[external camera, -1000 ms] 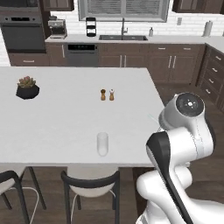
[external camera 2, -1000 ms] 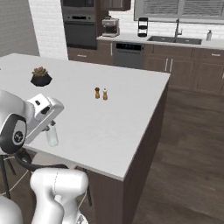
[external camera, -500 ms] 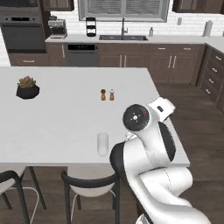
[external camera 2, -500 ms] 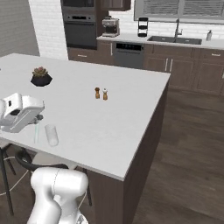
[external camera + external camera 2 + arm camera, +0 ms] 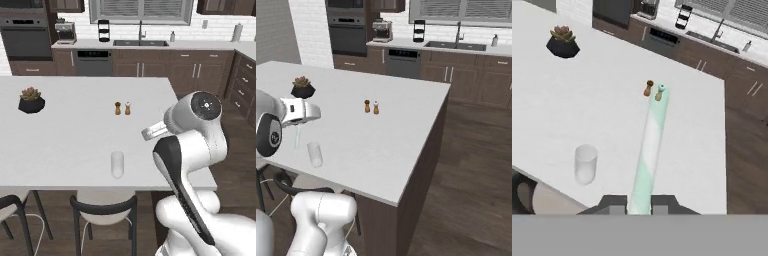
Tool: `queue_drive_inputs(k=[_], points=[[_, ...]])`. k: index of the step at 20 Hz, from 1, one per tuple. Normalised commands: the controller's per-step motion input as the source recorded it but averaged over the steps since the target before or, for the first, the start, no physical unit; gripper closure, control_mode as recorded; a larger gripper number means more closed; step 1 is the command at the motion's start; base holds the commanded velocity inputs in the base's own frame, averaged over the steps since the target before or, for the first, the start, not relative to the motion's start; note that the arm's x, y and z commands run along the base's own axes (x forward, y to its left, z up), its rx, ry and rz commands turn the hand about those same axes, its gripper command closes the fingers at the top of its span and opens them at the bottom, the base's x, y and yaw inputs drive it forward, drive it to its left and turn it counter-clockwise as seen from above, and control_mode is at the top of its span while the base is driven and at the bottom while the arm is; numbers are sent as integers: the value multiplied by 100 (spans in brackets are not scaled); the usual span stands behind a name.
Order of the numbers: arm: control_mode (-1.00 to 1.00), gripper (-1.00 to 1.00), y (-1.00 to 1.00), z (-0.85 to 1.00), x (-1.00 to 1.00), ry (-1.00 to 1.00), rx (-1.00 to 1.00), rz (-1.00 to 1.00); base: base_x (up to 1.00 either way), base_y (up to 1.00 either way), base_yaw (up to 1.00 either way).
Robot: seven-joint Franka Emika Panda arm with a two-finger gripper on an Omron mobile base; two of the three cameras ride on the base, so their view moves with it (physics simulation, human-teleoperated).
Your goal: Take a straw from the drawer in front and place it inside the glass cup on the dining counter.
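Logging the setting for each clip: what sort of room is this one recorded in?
A rendered home kitchen. A large white dining counter stands in front, with a wall oven and a sink under a window along dark wood cabinets behind. The gripper holds a straw above the counter.

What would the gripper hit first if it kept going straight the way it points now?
Probably the bare counter: the gripper holds the straw aimed right of the cup, toward the shakers. Depth is unclear.
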Motion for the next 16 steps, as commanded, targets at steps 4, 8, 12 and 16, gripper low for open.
queue_drive_inputs(k=[4,8,12,16], points=[[-100,100,0,2,54,-2,42,58,0,0,0],[-100,100,0,0,47,-26,24,58,0,0,0],[-100,100,0,0,49,-43,21,49,0,0,0],[-100,100,0,0,63,-43,21,46,0,0,0]])
